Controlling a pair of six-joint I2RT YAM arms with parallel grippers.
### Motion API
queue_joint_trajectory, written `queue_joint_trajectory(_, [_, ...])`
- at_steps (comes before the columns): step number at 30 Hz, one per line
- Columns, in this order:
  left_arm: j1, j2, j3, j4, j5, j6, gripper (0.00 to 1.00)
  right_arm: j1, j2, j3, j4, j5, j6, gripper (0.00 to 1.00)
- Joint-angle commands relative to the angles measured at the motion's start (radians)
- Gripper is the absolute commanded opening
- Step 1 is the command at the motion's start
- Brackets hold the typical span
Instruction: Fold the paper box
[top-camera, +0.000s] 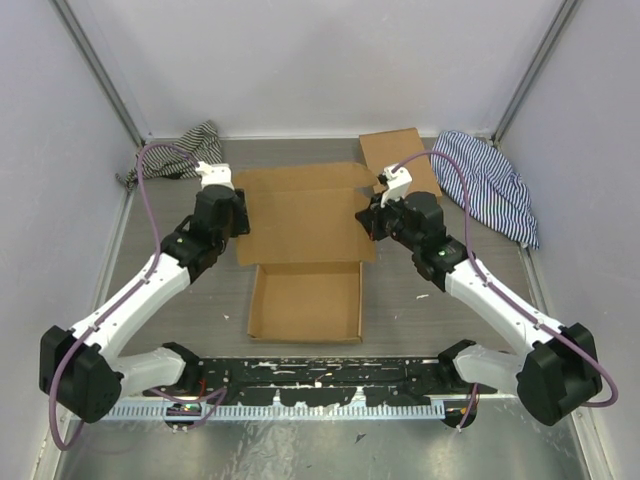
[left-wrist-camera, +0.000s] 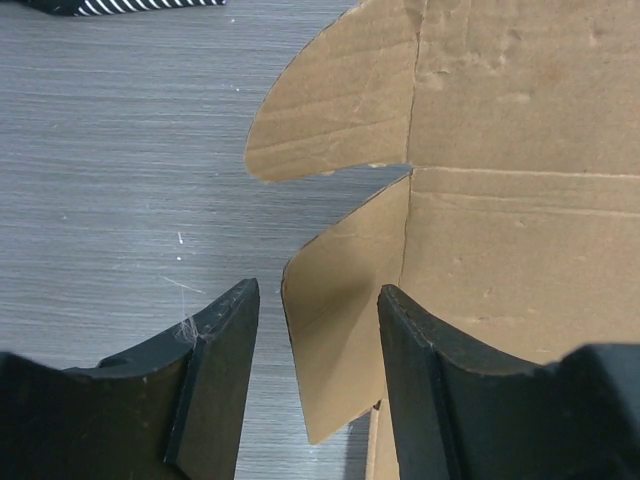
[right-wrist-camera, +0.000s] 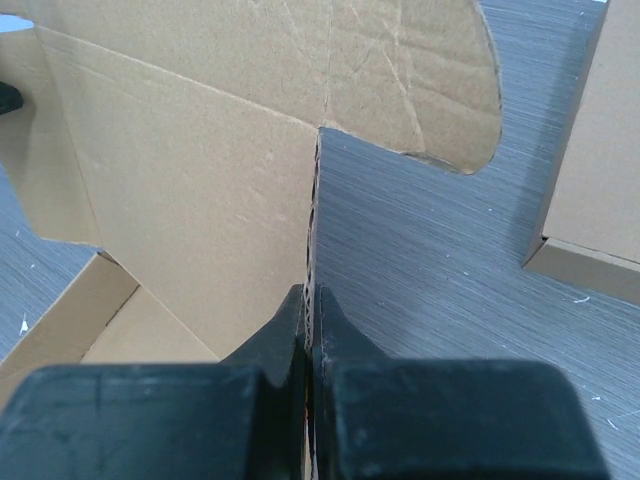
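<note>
The paper box (top-camera: 303, 225) is a brown die-cut cardboard sheet in the middle of the table. Its near part is folded into a shallow tray (top-camera: 305, 300); a wide panel with rounded side flaps lies behind it. My left gripper (top-camera: 240, 215) is open at the panel's left edge. In the left wrist view (left-wrist-camera: 318, 292) a raised side flap (left-wrist-camera: 345, 320) stands between the jaws, apart from both. My right gripper (top-camera: 368, 222) is shut on the panel's right edge. The right wrist view (right-wrist-camera: 311, 296) shows the corrugated edge of the box (right-wrist-camera: 200, 180) pinched between the fingers.
A smaller brown cardboard box (top-camera: 398, 155) lies at the back right, close beyond the right gripper; it also shows in the right wrist view (right-wrist-camera: 600, 150). Striped cloths lie at the back left (top-camera: 190, 145) and back right (top-camera: 490, 180). Walls enclose the table.
</note>
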Motion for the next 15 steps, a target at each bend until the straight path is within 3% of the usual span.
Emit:
queue_joint_trajectory(1, [-0.002,0.014,0.056,0.007,-0.018,0.014,0.57,0.007,-0.039,0.008,0.042,-0.026,-0.020,0.03])
queue_joint_trajectory(5, [-0.002,0.021,0.060,0.019,0.006,0.010,0.46,0.008,-0.030,0.010,0.037,-0.040,-0.015,0.04])
queue_joint_trajectory(11, [-0.003,0.012,0.070,0.001,0.047,0.001,0.04,0.009,0.011,0.044,-0.009,-0.054,-0.007,0.05])
queue_joint_trajectory(13, [-0.002,-0.002,0.069,-0.007,0.049,0.002,0.00,0.008,0.027,0.070,-0.045,-0.054,-0.002,0.09])
queue_joint_trajectory(15, [-0.002,-0.017,0.067,-0.012,0.051,0.005,0.00,0.008,0.045,0.104,-0.095,-0.044,0.007,0.19])
